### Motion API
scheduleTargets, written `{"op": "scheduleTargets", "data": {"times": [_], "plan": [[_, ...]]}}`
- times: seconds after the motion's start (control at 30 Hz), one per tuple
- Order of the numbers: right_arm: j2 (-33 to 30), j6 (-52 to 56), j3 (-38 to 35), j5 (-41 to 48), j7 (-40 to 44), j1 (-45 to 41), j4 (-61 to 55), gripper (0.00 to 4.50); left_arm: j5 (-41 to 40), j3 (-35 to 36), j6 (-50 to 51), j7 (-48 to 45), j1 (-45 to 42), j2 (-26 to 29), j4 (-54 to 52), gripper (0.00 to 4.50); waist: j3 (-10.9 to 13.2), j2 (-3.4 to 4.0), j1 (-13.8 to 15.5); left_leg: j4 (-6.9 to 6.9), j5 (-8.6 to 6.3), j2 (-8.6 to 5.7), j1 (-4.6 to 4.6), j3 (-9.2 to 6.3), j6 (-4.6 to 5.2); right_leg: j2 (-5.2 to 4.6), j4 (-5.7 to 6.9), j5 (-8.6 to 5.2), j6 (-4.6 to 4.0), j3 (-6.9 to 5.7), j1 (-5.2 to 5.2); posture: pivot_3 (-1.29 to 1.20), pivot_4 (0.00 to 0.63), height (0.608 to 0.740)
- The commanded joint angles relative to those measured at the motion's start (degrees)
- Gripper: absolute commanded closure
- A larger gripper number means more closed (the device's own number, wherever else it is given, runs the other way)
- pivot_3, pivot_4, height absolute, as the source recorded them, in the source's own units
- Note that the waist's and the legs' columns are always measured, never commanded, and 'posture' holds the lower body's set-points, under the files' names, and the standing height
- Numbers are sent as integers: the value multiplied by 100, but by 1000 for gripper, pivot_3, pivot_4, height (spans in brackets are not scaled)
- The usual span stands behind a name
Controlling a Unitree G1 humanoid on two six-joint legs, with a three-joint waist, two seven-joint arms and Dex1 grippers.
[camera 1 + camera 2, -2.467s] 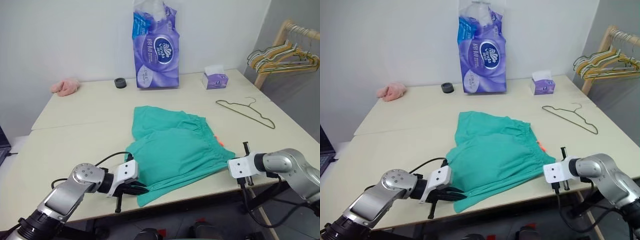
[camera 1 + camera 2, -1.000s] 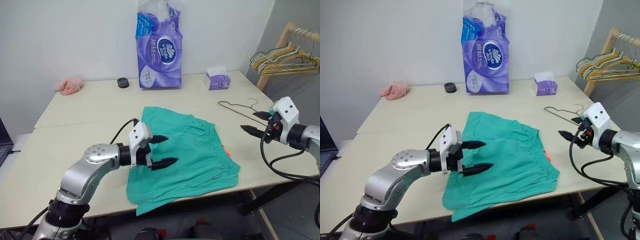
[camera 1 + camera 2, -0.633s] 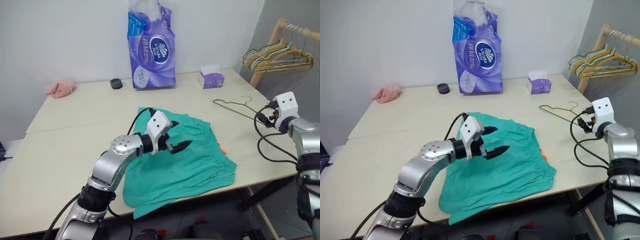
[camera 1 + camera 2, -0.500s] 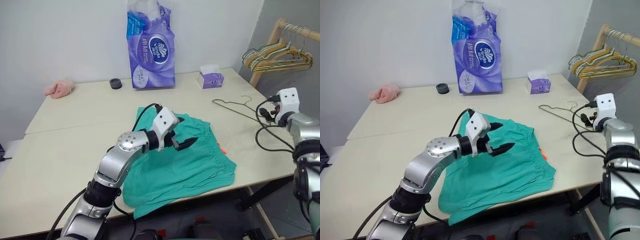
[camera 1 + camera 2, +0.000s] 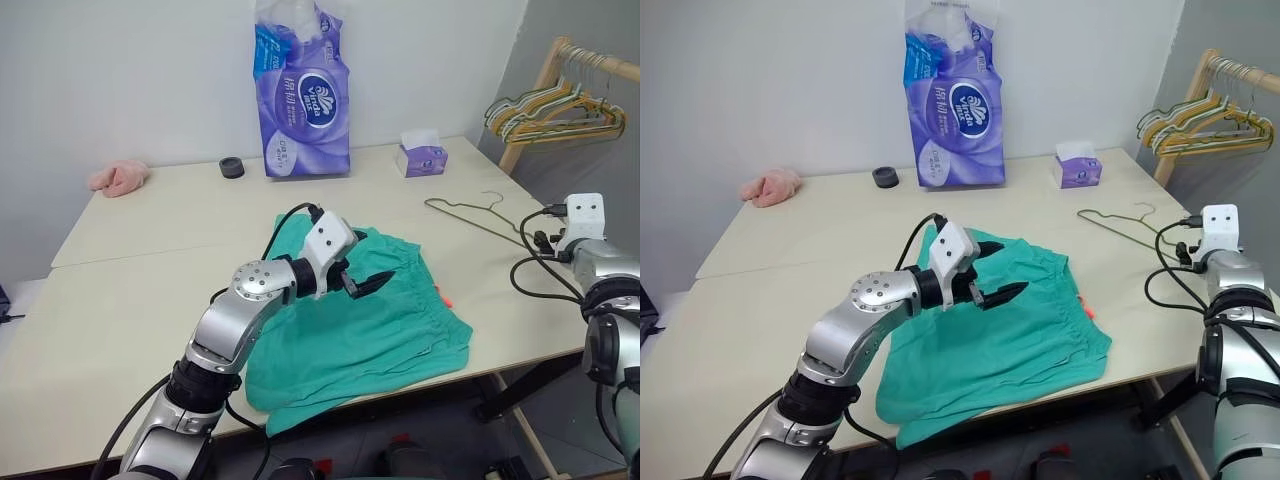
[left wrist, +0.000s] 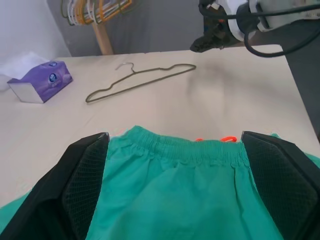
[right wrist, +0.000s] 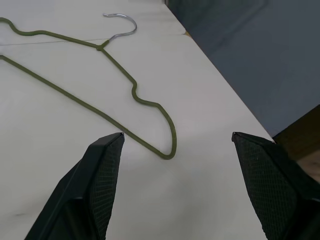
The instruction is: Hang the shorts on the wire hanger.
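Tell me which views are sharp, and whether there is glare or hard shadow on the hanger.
Right wrist view: hanger sharp, no glare, a faint soft shadow beside the wire; right gripper fingers dark but clear. Left wrist view: shorts crisp, left gripper fingers a little soft at the edges. Eye views: even, diffuse light on the table.

I see the shorts [image 5: 370,320] as soft matt teal cloth, gathered at the waistband. The hanger [image 7: 135,95] is thin wire with a dull olive coating and a bare shiny metal hook. My table [image 5: 150,240] looks smooth, matt and pale, probably laminate. The tissue pack [image 5: 305,90] is glossy purple plastic wrap. My fingers [image 7: 102,185] show black, meshed pads.
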Motion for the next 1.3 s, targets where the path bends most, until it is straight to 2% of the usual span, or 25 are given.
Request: {"op": "scheduleTargets", "data": {"times": [0.03, 0.23, 0.4, 0.7, 0.83, 1.0, 1.3], "plan": [[-13, -524, 11, -52, 55, -61, -241, 821, 61, 289, -123, 283, 162, -11, -234, 6, -1, 2, 3, 0, 0, 0, 0, 0, 0, 0, 0, 0, 0, 0, 0, -69, 8, 740], [164, -1058, -112, 173, 351, 132, -648, 821, 314, 450, -373, 689, 288, -65, -59, 6, -1, 1, 6, 3, 0, -1, -1, -1, 0, 0, 0, 2, 3, 0, 1, -78, 2, 740], [364, -1485, -137, 409, 816, 869, -1966, 821, 493, 689, -666, 1043, 253, -113, 214, 6, -5, 3, 8, 3, 0, 0, 0, -3, 0, 1, 2, 3, 4, -2, 0, -83, 0, 740], [967, -470, -279, 1013, 779, 2755, -5407, 821, 716, 1007, -859, 1687, 470, -334, 397, 6, -8, 5, 29, 4, 0, -1, -2, -9, -1, 0, 6, 6, 10, -3, -4, -93, 0, 740], [1212, 63, -366, 1323, 752, 3172, -6538, 821, 771, 978, -962, 1738, 441, -396, 465, 6, -9, 7, 27, 3, -1, 0, -1, -11, -1, 2, 8, 6, 11, -6, -4, -105, 0, 740], [1257, 476, -259, 1383, 853, 3612, -7323, 821, 793, 1073, -1061, 1855, 449, -473, 563, 6, -10, 7, 65, 4, -1, -2, -1, -13, -1, 2, 4, 6, 12, -8, -3, -120, 7, 740], [1209, 651, -180, 1214, 852, 3906, -7581, 821, 855, 1077, -1147, 2012, 457, -553, 668, 6, -10, 8, 75, 3, -1, -2, 0, -14, -1, 2, 4, 6, 12, -10, -3, -126, 10, 740]]}}
